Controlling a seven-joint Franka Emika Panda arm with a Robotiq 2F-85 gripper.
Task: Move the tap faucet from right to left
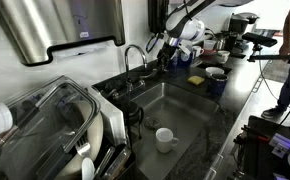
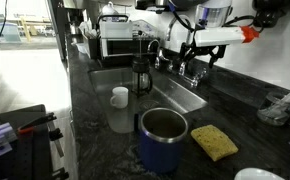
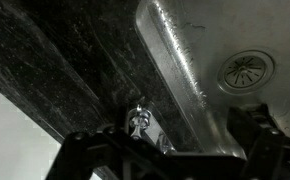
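The chrome gooseneck tap faucet [image 1: 131,53] stands at the back rim of the steel sink [image 1: 190,112], its spout arching over the basin. My gripper [image 1: 165,55] hangs just beside the faucet's base, at the back of the sink; it also shows in an exterior view [image 2: 191,64]. In the wrist view the two dark fingers are spread wide apart around a gap [image 3: 161,150], and a small chrome faucet handle [image 3: 138,119] shows between them, close above the counter. The gripper is open and holds nothing.
A white cup [image 1: 165,139] sits in the sink, whose drain [image 3: 247,70] shows in the wrist view. A dish rack [image 1: 60,125] stands beside the sink. A yellow sponge [image 2: 214,141], a blue mug [image 2: 163,138] and a white cup [image 2: 120,97] are on the counter, and a black coffee press [image 2: 142,73] is in the sink.
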